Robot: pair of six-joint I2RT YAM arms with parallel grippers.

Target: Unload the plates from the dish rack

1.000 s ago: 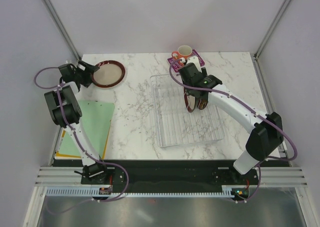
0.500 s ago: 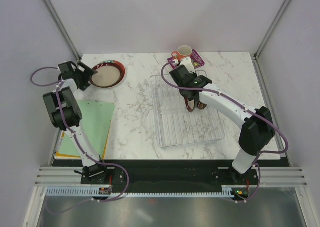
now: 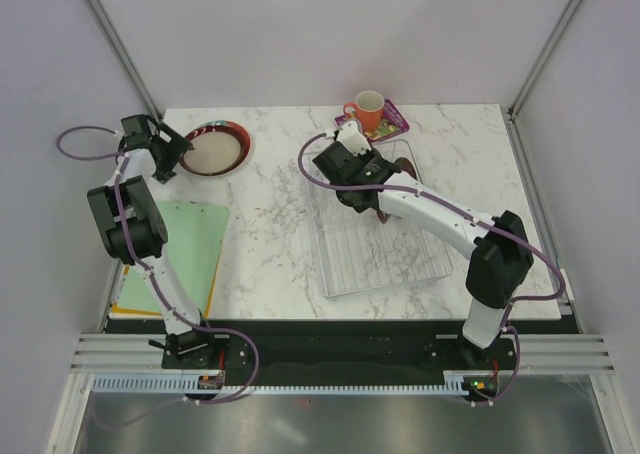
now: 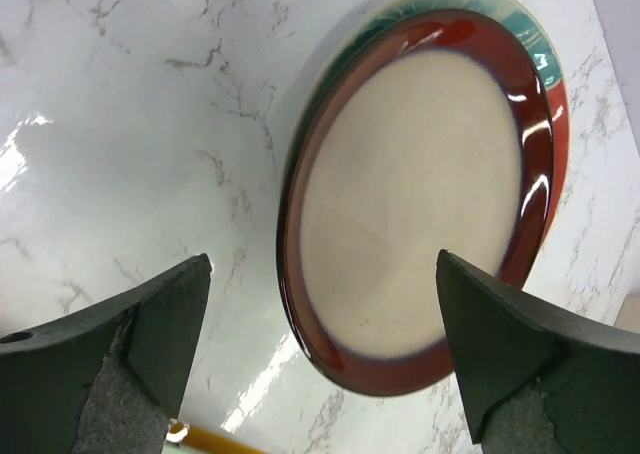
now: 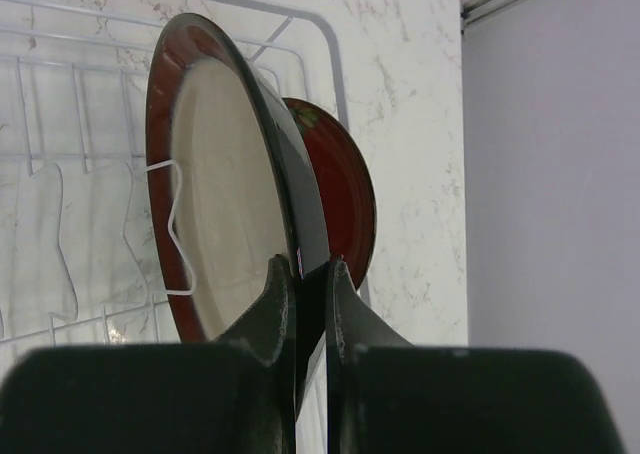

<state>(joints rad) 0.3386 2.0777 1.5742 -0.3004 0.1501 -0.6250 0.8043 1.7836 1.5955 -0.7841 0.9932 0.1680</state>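
Note:
The see-through dish rack (image 3: 395, 254) lies at mid-table. In it stand two plates on edge: a red-rimmed, cream-centred plate (image 5: 225, 184) and a red plate (image 5: 348, 189) right behind it. My right gripper (image 5: 311, 269) is shut on the near rim of the cream-centred plate. From above, the right gripper (image 3: 368, 202) reaches over the rack's far half and hides most of both plates. At the far left, a red-rimmed plate (image 4: 420, 194) rests on a teal plate (image 4: 530, 44). My left gripper (image 4: 322, 257) hovers open over their near edge, holding nothing.
An orange mug (image 3: 368, 107) sits on a purple packet (image 3: 397, 121) just behind the rack. A green mat (image 3: 185, 244) over a yellow sheet lies at the left front edge. The stacked plates (image 3: 215, 149) sit in the far-left corner.
My right gripper has shut on the plate's rim, and its wrist has swung left. The left gripper has drawn slightly left, away from the stack.

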